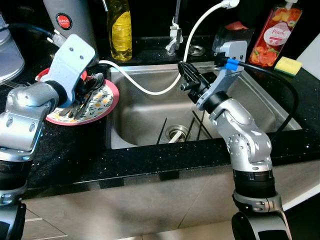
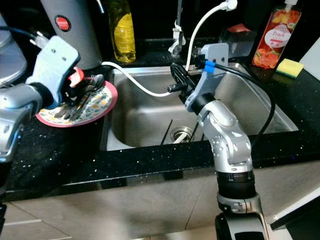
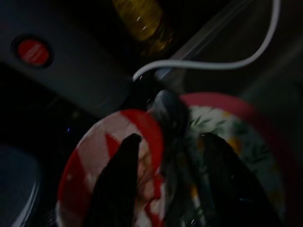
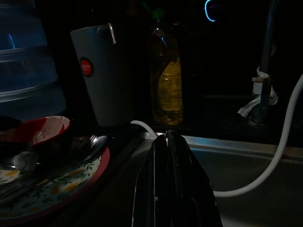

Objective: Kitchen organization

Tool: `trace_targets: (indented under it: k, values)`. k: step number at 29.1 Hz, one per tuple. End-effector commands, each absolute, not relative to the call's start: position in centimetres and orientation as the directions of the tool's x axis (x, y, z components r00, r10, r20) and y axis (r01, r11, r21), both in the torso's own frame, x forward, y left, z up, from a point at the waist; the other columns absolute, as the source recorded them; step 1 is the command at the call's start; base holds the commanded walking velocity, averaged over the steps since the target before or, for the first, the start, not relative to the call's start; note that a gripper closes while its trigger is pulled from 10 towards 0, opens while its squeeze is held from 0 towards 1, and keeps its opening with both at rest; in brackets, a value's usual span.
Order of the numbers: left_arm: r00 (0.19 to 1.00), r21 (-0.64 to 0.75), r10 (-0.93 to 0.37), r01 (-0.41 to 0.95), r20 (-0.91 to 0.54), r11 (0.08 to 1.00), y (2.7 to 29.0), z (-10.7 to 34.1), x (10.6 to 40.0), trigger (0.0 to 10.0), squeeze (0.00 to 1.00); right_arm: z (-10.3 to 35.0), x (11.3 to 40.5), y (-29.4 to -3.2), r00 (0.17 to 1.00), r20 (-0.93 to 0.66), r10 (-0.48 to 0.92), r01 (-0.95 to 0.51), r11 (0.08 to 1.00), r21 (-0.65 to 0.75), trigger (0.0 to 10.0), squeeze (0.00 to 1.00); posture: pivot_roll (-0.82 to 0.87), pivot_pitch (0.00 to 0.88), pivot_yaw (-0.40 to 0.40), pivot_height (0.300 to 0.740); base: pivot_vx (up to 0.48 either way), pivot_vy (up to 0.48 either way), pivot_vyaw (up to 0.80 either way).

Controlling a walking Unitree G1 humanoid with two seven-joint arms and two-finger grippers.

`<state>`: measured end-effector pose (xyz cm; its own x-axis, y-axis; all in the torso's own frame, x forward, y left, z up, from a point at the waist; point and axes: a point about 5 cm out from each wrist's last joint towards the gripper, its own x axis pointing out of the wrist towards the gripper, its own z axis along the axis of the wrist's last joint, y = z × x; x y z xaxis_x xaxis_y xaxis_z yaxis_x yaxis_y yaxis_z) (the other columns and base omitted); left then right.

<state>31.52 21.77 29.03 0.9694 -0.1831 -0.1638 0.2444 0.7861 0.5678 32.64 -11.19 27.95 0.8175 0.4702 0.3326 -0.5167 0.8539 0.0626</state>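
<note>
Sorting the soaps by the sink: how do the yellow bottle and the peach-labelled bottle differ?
The yellow bottle holds clear yellow liquid and stands left of the tap. The peach bottle is red-orange with a fruit label, right of the tap beside a yellow sponge. Both stand upright on the black counter.

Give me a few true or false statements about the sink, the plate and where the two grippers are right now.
1. The left gripper is over the flowered plate, its jaws apart. True.
2. The plate sits inside the sink. False: it sits on the black counter beside the sink, its edge overhanging the basin.
3. The right gripper is above the sink with its jaws shut. True.
4. The right gripper holds the yellow sponge. False: the sponge lies on the counter at the far right.
5. A white hose drapes across the sink. True.
</note>
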Motion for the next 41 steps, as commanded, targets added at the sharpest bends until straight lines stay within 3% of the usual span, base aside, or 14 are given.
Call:
trace_targets:
  k: [1, 12, 13, 22, 23, 24, 25, 26, 28, 41]
  values:
    - [0.971, 0.582, -0.154, 0.234, -0.184, 0.779, 22.6, 28.8, 31.3, 10.0, 1.0, 27.7, 32.8, -11.2, 0.822, 0.329, 0.465, -0.513, 0.855, 0.073, 10.0, 0.0, 0.12, 0.0, -0.006, 0.74, 0.0, 0.0, 0.0]
    - [0.97, 0.551, -0.114, 0.216, -0.213, 0.806, 23.8, 28.1, 31.4, 10.0, 1.0, 27.8, 33.1, -10.8, 0.813, 0.33, 0.479, -0.529, 0.845, 0.075, 10.0, 0.0, 0.14, 0.0, -0.025, 0.74, 0.0, 0.0, 0.0]
    - [0.968, 0.547, -0.116, 0.223, -0.224, 0.807, 23.9, 27.9, 31.5, 10.0, 0.0, 27.8, 33.1, -10.7, 0.811, 0.329, 0.483, -0.532, 0.843, 0.074, 10.0, 0.0, 0.14, 0.0, -0.026, 0.74, 0.0, 0.0, 0.0]
    - [0.951, 0.53, -0.07, 0.228, -0.301, 0.817, 25.2, 25.1, 33.0, 10.0, 0.0, 27.9, 33.5, -10.4, 0.803, 0.337, 0.492, -0.543, 0.836, 0.074, 10.0, 0.0, 0.16, 0.0, -0.033, 0.74, 0.0, 0.0, 0.0]
    - [0.951, 0.513, -0.067, 0.221, -0.302, 0.83, 25.4, 24.6, 33.4, 9.4, 0.0, 27.9, 33.6, -10.3, 0.801, 0.34, 0.493, -0.546, 0.835, 0.075, 10.0, 0.0, 0.16, 0.0, -0.033, 0.74, 0.0, 0.0, 0.0]
    - [0.954, 0.502, -0.075, 0.218, -0.289, 0.837, 25.4, 24.4, 33.8, 6.5, 0.0, 27.9, 33.6, -10.3, 0.8, 0.341, 0.493, -0.546, 0.834, 0.075, 10.0, 0.0, 0.16, 0.0, -0.036, 0.74, 0.0, 0.0, 0.0]
    - [0.955, 0.482, -0.087, 0.22, -0.283, 0.848, 25.3, 24.2, 34.0, 5.0, 0.0, 27.9, 33.6, -10.3, 0.8, 0.341, 0.493, -0.546, 0.834, 0.075, 10.0, 0.0, 0.16, 0.0, -0.034, 0.74, 0.0, 0.0, 0.0]
    - [0.955, 0.482, -0.087, 0.22, -0.283, 0.848, 25.3, 24.2, 34.0, 5.0, 0.0, 27.9, 33.6, -10.3, 0.8, 0.341, 0.493, -0.546, 0.834, 0.075, 10.0, 0.0, 0.16, 0.0, -0.034, 0.74, 0.0, 0.0, 0.0]
    - [0.956, 0.474, -0.101, 0.227, -0.276, 0.851, 25.2, 23.7, 34.3, 0.0, 0.0, 27.8, 33.6, -10.3, 0.802, 0.34, 0.491, -0.544, 0.835, 0.077, 10.0, 0.0, 0.16, 0.0, -0.024, 0.74, 0.0, 0.0, 0.0]
    - [0.972, 0.527, -0.116, 0.21, -0.206, 0.824, 25.2, 24.5, 34.4, 0.0, 0.0, 27.5, 33.6, -10.3, 0.806, 0.347, 0.479, -0.537, 0.838, 0.091, 10.0, 0.0, 0.17, 0.0, -0.011, 0.74, 0.0, 0.0, 0.0]
